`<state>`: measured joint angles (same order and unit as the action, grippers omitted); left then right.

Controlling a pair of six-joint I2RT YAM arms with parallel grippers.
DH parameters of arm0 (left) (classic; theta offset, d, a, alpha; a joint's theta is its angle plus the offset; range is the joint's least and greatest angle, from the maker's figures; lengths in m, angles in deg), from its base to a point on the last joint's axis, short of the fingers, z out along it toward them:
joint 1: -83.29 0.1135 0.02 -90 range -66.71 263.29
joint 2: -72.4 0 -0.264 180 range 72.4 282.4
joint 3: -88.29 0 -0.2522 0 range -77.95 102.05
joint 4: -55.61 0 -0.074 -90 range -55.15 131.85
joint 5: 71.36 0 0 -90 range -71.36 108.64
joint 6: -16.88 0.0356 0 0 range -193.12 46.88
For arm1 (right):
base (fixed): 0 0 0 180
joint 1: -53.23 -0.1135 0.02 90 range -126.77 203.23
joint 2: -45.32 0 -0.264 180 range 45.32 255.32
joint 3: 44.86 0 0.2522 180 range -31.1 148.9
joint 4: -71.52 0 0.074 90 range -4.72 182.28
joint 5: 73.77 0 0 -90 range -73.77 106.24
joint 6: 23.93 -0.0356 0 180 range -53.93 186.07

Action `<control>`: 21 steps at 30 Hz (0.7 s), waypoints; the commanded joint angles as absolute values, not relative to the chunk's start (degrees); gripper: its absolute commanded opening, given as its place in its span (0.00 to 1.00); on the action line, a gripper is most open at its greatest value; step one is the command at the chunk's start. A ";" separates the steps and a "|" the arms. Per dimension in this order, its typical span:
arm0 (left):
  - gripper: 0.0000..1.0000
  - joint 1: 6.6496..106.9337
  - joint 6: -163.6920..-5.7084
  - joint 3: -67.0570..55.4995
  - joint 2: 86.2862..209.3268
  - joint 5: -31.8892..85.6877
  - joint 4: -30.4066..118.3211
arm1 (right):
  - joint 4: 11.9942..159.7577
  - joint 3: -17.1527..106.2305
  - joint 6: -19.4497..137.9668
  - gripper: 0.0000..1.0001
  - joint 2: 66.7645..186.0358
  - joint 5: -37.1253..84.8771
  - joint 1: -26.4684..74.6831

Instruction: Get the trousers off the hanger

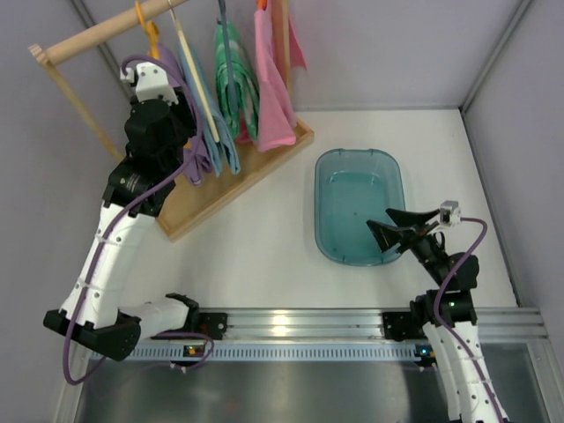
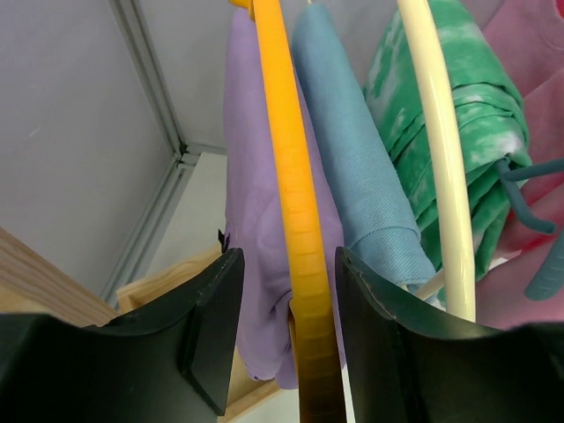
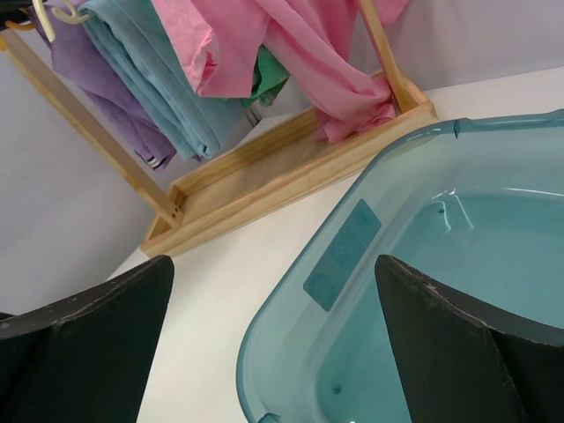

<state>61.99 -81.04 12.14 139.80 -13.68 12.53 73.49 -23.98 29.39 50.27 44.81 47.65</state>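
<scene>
The orange-yellow hanger (image 2: 300, 229) hangs on the wooden rail, its hook (image 1: 145, 26) at the rail's left end. The lilac trousers (image 2: 251, 176) drape from it just behind the bar, and they also show as the trousers (image 1: 197, 166) and the trousers (image 3: 106, 97). My left gripper (image 2: 289, 264) reaches up into the clothes, half closed astride the hanger bar. The bar lies against the right finger, and a gap to the left finger shows cloth and wood. My right gripper (image 3: 273, 264) stands wide open and empty over the near-right rim of the teal tub (image 1: 324, 203).
On the same rail hang a light blue garment (image 2: 352, 167), a pale hanger (image 2: 441, 176), a green-white garment (image 2: 441, 115) and a pink one (image 2: 529, 53). The rack's wooden base (image 1: 256, 167) lies under them. Grey walls close in at the left and back.
</scene>
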 commanded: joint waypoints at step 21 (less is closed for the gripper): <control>0.45 57.01 -69.43 8.01 141.48 -28.30 27.25 | 70.16 -23.98 29.07 0.99 51.12 45.24 47.17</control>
